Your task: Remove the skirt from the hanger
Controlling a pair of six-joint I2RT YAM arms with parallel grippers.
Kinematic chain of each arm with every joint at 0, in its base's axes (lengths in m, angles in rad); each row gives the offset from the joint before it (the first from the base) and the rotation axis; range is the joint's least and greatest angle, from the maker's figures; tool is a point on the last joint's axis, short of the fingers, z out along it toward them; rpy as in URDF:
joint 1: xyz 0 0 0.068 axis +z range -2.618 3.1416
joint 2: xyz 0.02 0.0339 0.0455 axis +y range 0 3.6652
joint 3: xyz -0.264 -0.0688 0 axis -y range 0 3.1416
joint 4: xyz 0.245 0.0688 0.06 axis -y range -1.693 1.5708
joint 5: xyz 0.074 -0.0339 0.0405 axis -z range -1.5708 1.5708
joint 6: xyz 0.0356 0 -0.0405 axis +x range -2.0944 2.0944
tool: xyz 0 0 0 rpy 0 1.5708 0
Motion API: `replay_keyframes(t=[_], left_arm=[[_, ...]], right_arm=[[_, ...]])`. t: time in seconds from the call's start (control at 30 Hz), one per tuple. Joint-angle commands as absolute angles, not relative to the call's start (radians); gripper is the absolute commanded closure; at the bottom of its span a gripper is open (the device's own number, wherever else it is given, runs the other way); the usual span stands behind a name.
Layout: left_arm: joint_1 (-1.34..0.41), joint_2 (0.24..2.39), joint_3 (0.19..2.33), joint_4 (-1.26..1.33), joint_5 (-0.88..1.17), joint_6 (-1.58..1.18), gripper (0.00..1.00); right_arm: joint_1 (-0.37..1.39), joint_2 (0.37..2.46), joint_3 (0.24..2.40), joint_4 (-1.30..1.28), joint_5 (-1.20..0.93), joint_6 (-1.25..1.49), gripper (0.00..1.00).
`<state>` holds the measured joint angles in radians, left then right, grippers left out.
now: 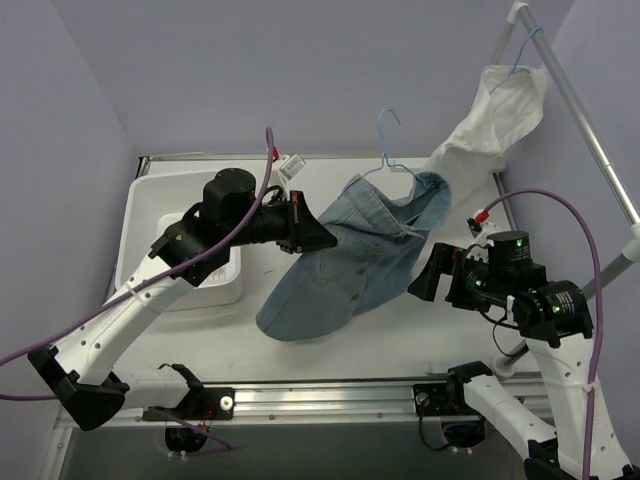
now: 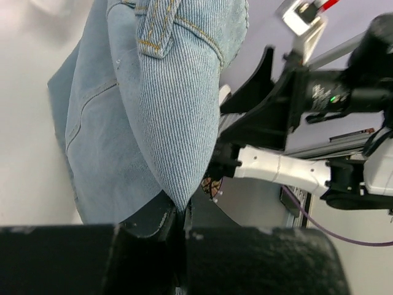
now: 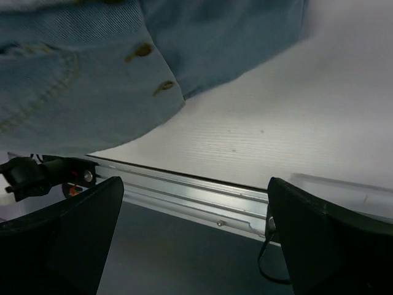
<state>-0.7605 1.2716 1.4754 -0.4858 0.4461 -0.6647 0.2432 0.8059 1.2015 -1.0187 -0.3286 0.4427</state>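
Here, left claw (image 1: 320,233) clamped on denim skirt (image 1: 350,265), right claw (image 1: 424,282) spread apart, empty, just beside it.

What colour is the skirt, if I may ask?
The skirt is light blue denim, clearest in the left wrist view.

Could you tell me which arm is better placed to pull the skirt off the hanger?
Left, probably: the left gripper is shut on the blue denim skirt, while the right gripper sits open beside it, holding nothing.
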Motion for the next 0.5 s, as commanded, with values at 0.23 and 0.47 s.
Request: replay_keyframes(t=[0.23, 0.47], left_arm=[[-0.795, 1.097, 1.391, -0.531, 0.407, -0.678, 0.98], [-0.859, 1.075, 1.358, -0.537, 0.382, -0.698, 0.98]], right_arm=[[0.249, 1.003, 1.391, -0.833, -0.503, 0.442, 0.04], [0.249, 1.115, 1.494, -0.772, -0.557, 0.437, 0.07]])
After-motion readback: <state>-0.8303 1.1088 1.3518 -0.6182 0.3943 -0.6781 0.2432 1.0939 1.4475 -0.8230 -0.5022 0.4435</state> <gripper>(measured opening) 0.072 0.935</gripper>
